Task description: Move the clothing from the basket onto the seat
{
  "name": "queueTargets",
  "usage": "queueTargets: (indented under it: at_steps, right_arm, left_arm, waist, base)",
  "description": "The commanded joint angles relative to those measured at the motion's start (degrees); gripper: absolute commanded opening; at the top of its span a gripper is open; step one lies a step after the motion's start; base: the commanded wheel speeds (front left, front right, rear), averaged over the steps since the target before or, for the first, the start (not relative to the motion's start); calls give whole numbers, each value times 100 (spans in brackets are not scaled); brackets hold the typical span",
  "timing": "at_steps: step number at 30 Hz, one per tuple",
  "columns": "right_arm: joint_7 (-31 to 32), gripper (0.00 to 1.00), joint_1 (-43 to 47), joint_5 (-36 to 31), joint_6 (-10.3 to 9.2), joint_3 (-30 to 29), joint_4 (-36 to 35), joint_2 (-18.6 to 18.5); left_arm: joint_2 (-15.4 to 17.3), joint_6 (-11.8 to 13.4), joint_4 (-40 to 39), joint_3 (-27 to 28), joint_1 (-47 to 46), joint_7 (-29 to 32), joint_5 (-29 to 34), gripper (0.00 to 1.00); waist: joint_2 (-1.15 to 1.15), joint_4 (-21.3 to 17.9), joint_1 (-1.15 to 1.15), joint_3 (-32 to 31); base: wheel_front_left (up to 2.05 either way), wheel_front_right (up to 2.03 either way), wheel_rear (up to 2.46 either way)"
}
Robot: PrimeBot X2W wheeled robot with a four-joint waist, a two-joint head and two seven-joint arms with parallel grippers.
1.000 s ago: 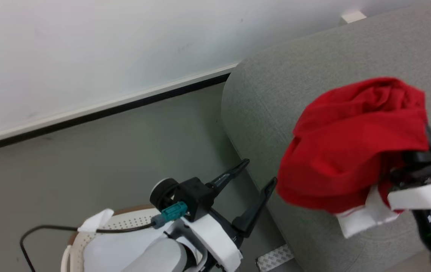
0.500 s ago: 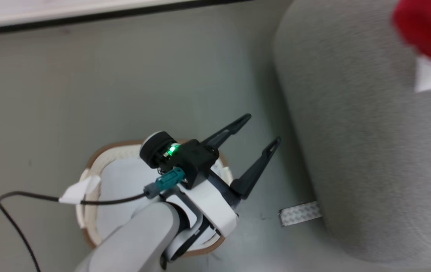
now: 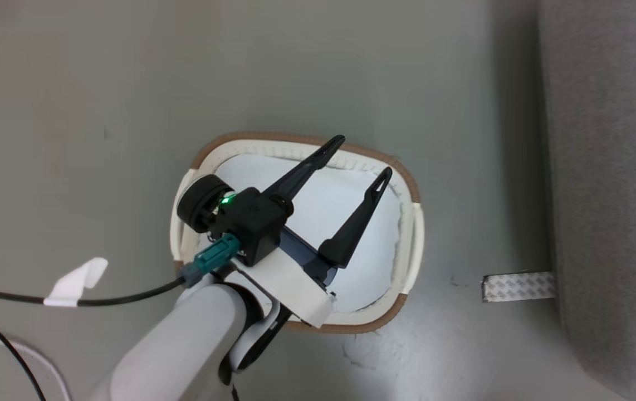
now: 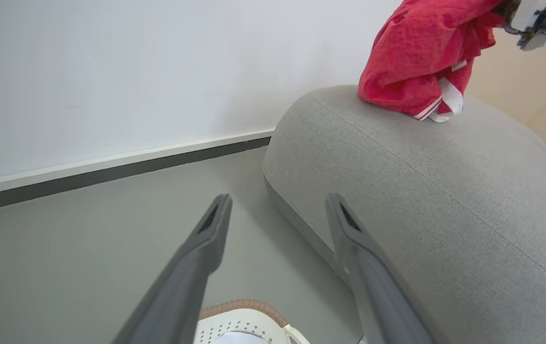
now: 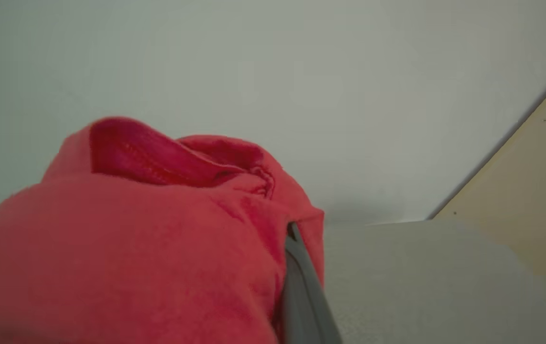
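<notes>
1. Clothing, bright red, hangs bunched from the right hand, clamped on it, lower folds touching the top of the grey seat.
2. Left hand, jaws apart, hovers over the white basket.

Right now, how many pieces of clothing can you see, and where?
1. The red clothing hangs from the shut right gripper, its lower end on the seat. The basket looks empty, though the left gripper hides part of its floor.

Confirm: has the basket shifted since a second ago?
No. The basket keeps its place left of the floor tape strip; the head camera has tilted down.
</notes>
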Motion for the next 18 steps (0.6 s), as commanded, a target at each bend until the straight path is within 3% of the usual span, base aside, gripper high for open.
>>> queueTargets:
  at_steps: [1,7,8,10,11,12,18]
  right_arm:
    - [74,0,150,-100,-12,-26,255,11]
    - [307,0,511,-506,-12,46,1024,275]
    - [391,10,525,-564,-12,83,1098,361]
    - [453,40,515,-695,-12,89,1185,513]
    - [489,60,512,-779,-12,95,1224,619]
    - [521,100,505,-861,-12,103,1254,739]
    - [1218,100,399,-1432,-12,339,1212,1150]
  left_arm:
    - [25,30,-9,27,-29,-40,-48,100]
    - [110,65,5,82,36,-93,-84,100]
    - [120,71,14,89,42,-95,-86,100]
    - [150,93,38,101,66,-108,-89,100]
    - [154,102,56,106,83,-126,-99,100]
    - [157,101,81,105,113,-159,-111,100]
    - [170,122,315,129,389,-339,-242,100]
  waist:
    - [0,189,-2,180]
    - [0,231,-2,227]
    - [0,221,-2,203]
    - [0,184,-2,121]
    - [0,163,-2,55]
    - [0,143,-2,-40]
    - [0,19,-2,-856]
  base:
    - [0,0,0]
    - [0,0,0]
    - [0,0,0]
    - [0,0,0]
    - [0,0,0]
    - [0,0,0]
    - [0,0,0]
